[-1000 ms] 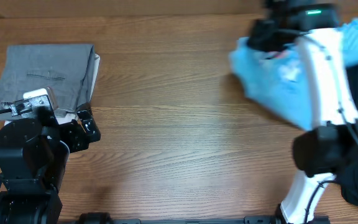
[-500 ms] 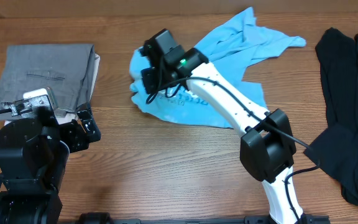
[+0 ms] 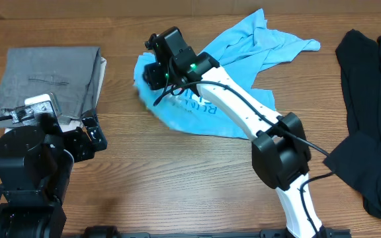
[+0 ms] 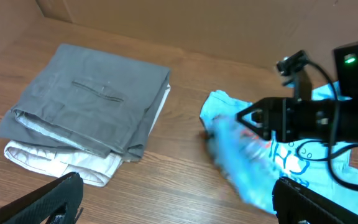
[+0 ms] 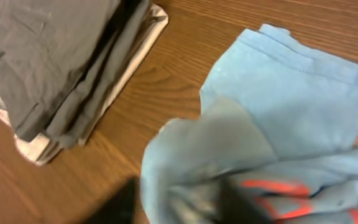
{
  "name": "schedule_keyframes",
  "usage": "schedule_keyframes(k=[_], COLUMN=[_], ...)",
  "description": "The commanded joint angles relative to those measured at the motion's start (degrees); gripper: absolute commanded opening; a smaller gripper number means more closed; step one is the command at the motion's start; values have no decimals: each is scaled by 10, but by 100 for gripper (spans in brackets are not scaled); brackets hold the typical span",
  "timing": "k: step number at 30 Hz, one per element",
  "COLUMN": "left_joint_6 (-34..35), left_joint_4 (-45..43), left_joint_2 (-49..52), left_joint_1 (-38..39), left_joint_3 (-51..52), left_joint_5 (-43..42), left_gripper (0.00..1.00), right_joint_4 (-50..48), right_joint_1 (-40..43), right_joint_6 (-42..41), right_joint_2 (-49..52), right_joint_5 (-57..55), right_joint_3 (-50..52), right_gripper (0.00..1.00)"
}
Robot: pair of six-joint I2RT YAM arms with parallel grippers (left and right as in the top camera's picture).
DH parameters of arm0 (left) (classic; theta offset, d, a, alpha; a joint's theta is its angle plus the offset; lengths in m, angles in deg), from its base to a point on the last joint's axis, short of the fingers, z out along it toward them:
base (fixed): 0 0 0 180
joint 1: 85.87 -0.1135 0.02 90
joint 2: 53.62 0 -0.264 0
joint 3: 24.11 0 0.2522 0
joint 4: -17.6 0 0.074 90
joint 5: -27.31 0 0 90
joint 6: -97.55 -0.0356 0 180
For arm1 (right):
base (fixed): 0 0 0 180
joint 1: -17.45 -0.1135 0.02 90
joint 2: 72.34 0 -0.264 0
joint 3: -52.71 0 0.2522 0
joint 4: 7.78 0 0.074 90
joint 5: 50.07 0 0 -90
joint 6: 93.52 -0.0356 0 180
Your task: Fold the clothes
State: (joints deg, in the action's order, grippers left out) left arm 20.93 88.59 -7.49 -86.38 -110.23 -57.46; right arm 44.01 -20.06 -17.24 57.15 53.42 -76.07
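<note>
Light-blue T-shirt [image 3: 270, 49] crumpled at upper centre of the surface [image 3: 197, 178].
Its left edge is being released by the right fingers [image 5: 241, 202], likely for spreading flat; the left fingers [image 4: 48, 199] are held wide apart, empty.

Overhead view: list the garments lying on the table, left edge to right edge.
folded grey garment → light blue T-shirt → black garment
</note>
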Motion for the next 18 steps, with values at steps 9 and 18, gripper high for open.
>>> schedule_keyframes(k=[9, 18], left_joint_6=[4, 3], left_joint_4=[-2, -4], left_joint_2=[0, 0], left_joint_1=[-3, -3], left_joint_3=[0, 0], left_joint_5=[7, 28], left_gripper=[100, 100], right_joint_4=[133, 365], right_joint_1=[113, 332], right_joint_6=[1, 2], right_joint_2=[-111, -216], right_joint_5=[-6, -6], right_joint_3=[-44, -44], right_gripper=[100, 100])
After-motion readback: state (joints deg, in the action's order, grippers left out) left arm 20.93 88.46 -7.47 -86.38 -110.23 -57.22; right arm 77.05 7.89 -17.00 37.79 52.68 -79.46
